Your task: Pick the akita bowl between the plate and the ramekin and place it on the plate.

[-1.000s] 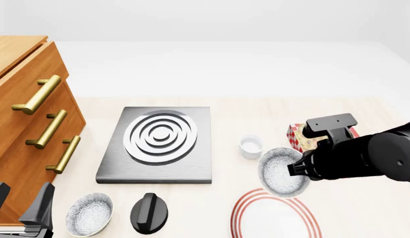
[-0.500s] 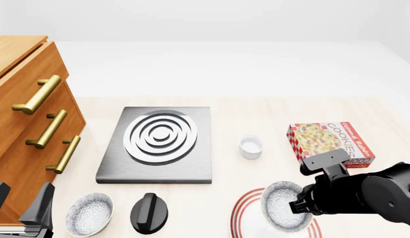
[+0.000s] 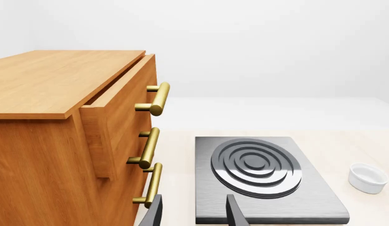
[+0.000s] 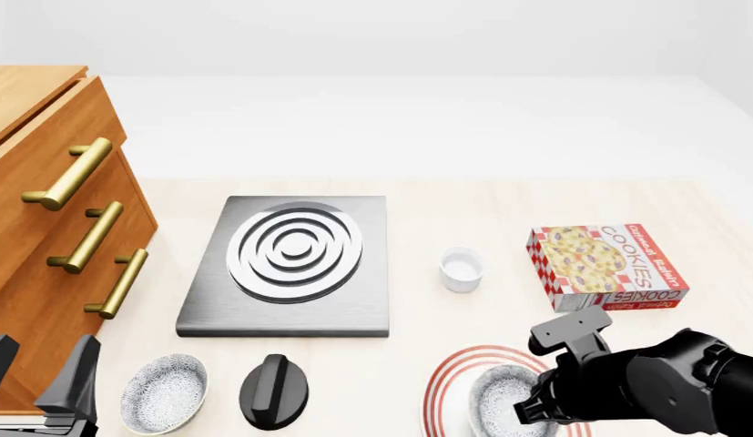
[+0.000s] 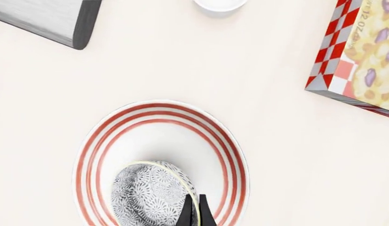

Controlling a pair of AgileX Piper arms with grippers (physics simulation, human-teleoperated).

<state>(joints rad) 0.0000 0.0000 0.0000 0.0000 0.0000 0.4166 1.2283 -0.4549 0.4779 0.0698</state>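
Note:
The akita bowl is tilted over the near part of the plate, which is white with red rings. My right gripper is shut on the bowl's rim. From the front, the bowl sits inside the plate's rim, partly covered by my right gripper and its dark arm. I cannot tell whether the bowl touches the plate. The small white ramekin stands beyond the plate. At the table's near left corner my left gripper is open and holds nothing.
A second speckled bowl and a black knob lie near the front left. A steel burner slab fills the middle. A cookie box lies at right. A wooden drawer cabinet lines the left side.
My right gripper has carried the bowl toward the near edge, from beside the ramekin to over the plate, and lower. The cookie box is now uncovered. The left arm has not moved.

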